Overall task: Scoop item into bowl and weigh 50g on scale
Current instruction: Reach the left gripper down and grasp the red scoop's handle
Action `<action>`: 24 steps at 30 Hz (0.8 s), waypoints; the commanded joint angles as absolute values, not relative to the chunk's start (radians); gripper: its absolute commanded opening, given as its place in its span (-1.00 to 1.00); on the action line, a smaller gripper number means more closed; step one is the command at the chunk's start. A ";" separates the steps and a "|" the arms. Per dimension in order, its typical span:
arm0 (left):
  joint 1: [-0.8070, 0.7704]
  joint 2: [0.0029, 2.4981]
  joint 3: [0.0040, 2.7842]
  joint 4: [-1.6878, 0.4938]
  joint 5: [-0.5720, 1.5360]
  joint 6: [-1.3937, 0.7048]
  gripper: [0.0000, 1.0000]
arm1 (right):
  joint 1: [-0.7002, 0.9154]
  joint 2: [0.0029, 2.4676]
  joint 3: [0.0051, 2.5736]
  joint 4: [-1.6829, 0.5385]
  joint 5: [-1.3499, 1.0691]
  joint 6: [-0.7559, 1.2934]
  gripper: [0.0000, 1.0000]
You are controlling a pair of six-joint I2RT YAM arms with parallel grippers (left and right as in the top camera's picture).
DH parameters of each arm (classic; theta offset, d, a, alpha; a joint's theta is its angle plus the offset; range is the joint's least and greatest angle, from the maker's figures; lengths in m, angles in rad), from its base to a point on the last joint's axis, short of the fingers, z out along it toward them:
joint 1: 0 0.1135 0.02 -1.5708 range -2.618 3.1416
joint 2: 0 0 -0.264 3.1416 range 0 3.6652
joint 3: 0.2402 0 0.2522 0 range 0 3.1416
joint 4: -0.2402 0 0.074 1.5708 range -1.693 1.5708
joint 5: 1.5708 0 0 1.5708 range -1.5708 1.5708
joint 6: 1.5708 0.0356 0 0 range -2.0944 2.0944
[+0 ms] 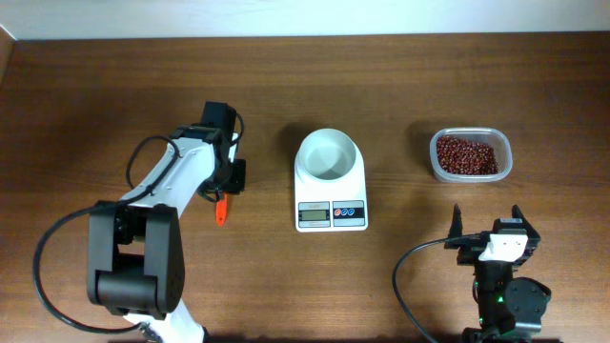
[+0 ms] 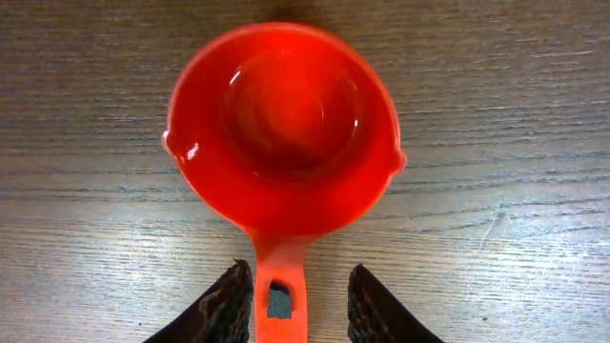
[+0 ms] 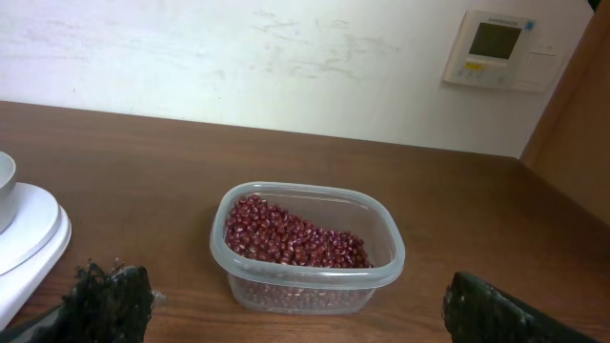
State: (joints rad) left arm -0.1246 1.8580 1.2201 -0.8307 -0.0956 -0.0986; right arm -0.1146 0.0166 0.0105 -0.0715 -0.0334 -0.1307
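Zero dark reddish-brown beans yet in small round white bowl on flat white scale; left pincer parted around handle of red plastic scoop, right pincer spread.

Overhead down on scale; left wrist close over scoop; right wrist low toward tub

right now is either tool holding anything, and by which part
Nothing is held. The left tool stands open astride the handle of the red round plastic scoop, which lies on the wooden table. The right tool is open and empty.
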 commanded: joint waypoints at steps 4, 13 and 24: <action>-0.119 1.908 1.224 -0.816 -0.114 -0.101 -0.24 | -0.119 0.013 0.006 -0.076 -0.030 -0.123 0.97; -0.119 1.915 1.214 -0.786 -0.113 -0.120 0.25 | -0.119 0.013 0.006 -0.076 -0.029 -0.123 0.97; -0.119 1.915 1.202 -0.767 -0.068 -0.120 -0.21 | -0.119 0.013 0.006 -0.076 -0.029 -0.123 0.97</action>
State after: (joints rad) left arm -0.1246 1.9003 1.2190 -0.7845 -0.0784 -0.1177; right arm -0.1146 0.0166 0.0105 -0.0715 -0.0334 -0.1307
